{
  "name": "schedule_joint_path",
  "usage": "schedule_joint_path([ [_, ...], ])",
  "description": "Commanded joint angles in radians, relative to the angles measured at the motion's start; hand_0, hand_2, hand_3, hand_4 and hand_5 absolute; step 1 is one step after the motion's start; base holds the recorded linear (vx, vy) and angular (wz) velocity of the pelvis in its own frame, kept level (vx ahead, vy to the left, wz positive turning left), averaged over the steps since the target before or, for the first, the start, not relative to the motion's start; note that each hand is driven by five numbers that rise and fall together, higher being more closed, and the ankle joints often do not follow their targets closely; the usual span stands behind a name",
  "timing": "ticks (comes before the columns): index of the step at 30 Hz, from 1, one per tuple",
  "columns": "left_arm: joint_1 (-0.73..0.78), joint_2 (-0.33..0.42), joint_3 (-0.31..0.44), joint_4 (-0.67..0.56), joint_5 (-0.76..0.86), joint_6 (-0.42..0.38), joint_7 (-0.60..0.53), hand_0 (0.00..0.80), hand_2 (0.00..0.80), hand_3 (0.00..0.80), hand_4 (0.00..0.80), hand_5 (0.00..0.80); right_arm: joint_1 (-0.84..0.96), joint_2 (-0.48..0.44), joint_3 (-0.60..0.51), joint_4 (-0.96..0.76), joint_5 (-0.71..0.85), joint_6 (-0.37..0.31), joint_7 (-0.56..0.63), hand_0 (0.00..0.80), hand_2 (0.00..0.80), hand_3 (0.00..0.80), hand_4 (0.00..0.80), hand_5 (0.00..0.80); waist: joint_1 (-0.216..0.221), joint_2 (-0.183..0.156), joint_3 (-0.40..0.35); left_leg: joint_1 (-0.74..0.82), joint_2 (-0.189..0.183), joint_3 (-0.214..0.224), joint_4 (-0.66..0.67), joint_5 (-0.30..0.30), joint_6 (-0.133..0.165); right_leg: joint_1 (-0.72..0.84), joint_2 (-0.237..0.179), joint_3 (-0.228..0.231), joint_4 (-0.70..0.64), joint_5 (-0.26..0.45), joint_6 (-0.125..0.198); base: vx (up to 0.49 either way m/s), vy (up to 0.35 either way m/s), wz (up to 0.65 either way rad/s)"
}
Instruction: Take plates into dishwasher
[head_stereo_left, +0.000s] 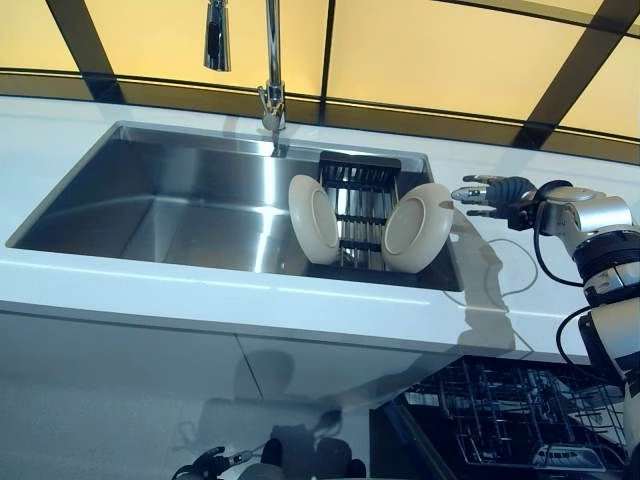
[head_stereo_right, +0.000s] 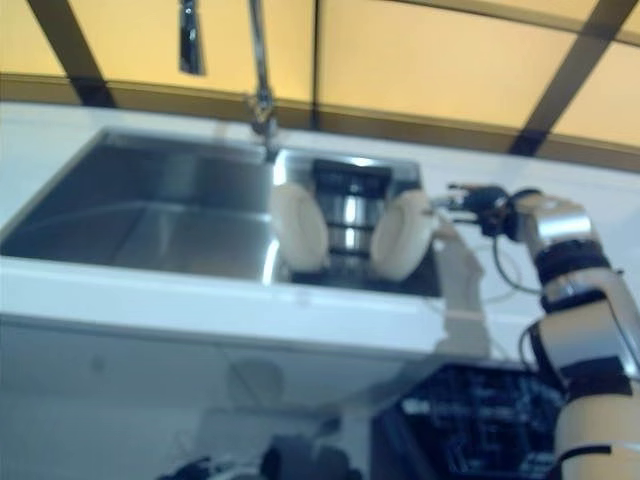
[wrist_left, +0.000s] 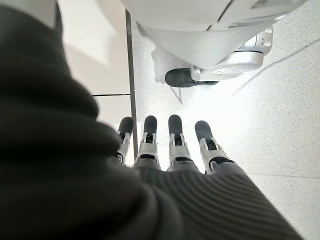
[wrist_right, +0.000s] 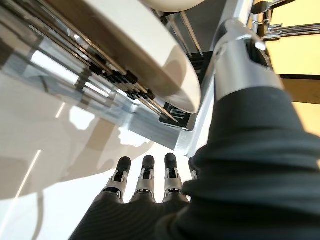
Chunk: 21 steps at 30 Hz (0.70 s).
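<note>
Your right hand (head_stereo_left: 492, 192) hovers over the white countertop (head_stereo_left: 300, 300), just beyond the right rim of the stainless steel sink (head_stereo_left: 150, 200). Its fingers (wrist_right: 145, 172) are stretched out straight and hold nothing. They point toward the nearer round cream ceramic plate (head_stereo_left: 418, 228), which stands on edge just beside the fingertips; from the head views you cannot quite tell whether they touch its rim, though the wrist view suggests a small gap.

That plate leans against the right side of a black wire dish rack (head_stereo_left: 357, 212) set in the sink's right end. Farther from your right hand, across the rack, a second round cream ceramic plate (head_stereo_left: 314, 220) stands on edge against its left side. A chrome gooseneck tap (head_stereo_left: 272, 70) rises behind the sink.

Below your right hand, under the counter edge, the dark wire dishwasher basket (head_stereo_left: 510, 410) stands pulled out.

Your left hand (wrist_left: 170, 150) hangs low toward the pale speckled floor (wrist_left: 280, 120), fingers straight and free.
</note>
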Motion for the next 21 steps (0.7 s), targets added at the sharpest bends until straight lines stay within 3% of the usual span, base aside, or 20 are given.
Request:
schedule_joint_path([
  [1,-0.047,0.015,-0.058,0.033,-0.012,-0.023,-0.008,0.000,0.000,0.000,0.000,0.000,-0.042,-0.012,0.026,0.008,-0.022,-0.022,0.007,0.000,0.000,0.000,0.000,0.000,0.017,-0.026,-0.011,0.006,0.025,-0.004,-0.003,-0.034,-0.028,0.005,-0.069,-0.002,0.001,0.034,0.056,0.000,0.000,0.00],
  [21,-0.058,0.012,-0.058,0.035,-0.011,-0.019,-0.007,0.000,0.000,0.000,0.000,0.000,-0.037,0.014,0.032,0.002,-0.032,-0.011,0.026,0.000,0.000,0.000,0.000,0.000,0.020,-0.023,0.001,0.003,0.024,-0.010,-0.003,-0.033,-0.026,0.000,-0.070,0.000,0.001,0.035,0.055,0.000,0.000,0.00],
])
